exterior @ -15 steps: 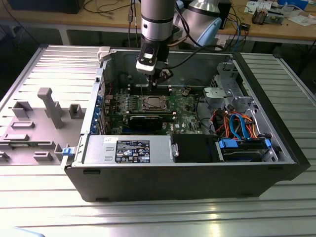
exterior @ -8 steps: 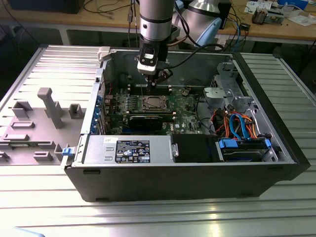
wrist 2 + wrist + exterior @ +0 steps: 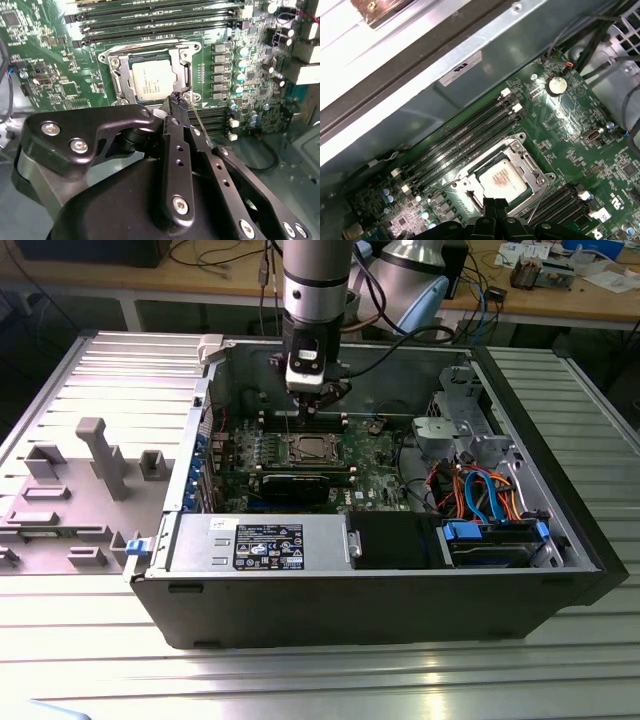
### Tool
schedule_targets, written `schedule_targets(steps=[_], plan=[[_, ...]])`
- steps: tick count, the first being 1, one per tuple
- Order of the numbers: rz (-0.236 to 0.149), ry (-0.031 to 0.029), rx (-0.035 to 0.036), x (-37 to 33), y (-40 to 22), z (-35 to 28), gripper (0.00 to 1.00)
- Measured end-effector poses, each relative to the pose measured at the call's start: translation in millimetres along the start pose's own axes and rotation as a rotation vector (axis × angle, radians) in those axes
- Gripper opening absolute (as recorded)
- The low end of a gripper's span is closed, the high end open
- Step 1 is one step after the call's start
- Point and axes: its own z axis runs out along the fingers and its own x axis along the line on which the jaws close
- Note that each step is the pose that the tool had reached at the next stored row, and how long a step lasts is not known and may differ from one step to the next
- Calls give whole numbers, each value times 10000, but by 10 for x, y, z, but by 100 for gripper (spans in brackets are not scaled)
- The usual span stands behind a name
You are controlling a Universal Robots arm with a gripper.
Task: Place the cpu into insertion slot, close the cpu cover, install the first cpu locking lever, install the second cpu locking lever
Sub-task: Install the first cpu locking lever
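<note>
A robot arm reaches into an open computer case [image 3: 400, 600] lying on a ribbed metal table [image 3: 300, 680]. Its gripper [image 3: 303, 398] hangs directly above the green motherboard [image 3: 380, 475].

The cpu [image 3: 154, 80] sits in the insertion slot [image 3: 150, 46] just ahead of the fingertips, its grey top facing up. The cpu cover [image 3: 123, 82] lies flat around the chip's edges.

In both wrist views the gripper [image 3: 176, 99] [image 3: 494, 204] is clenched, tips pressed together over the near corner of the socket. A thin wire locking lever [image 3: 200, 125] [image 3: 538, 201] slants out from that corner, just beside the fingers. The tips do not pinch it.

On the far side of the socket from the gripper run the long black memory slots [image 3: 460, 147], backed by the case's steel wall [image 3: 470, 80]. A row of small capacitors [image 3: 240, 65] stands beside the socket, and a coin battery [image 3: 557, 85] lies further off across the board.

Well clear of the gripper, along the case's near wall, are a labelled power supply [image 3: 260, 540] and a blue-trimmed drive bay [image 3: 495, 540]. Orange and blue cables [image 3: 480, 490] loop above the bay. Outside the case, a grey plastic fixture [image 3: 100, 455] rests on the table.
</note>
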Motion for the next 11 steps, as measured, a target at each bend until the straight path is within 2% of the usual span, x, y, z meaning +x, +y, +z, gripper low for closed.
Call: schedule_targets(steps=[8,11], plan=[[-1253,32,34,0,0,3,11],[-1258,32,34,0,0,3,11]])
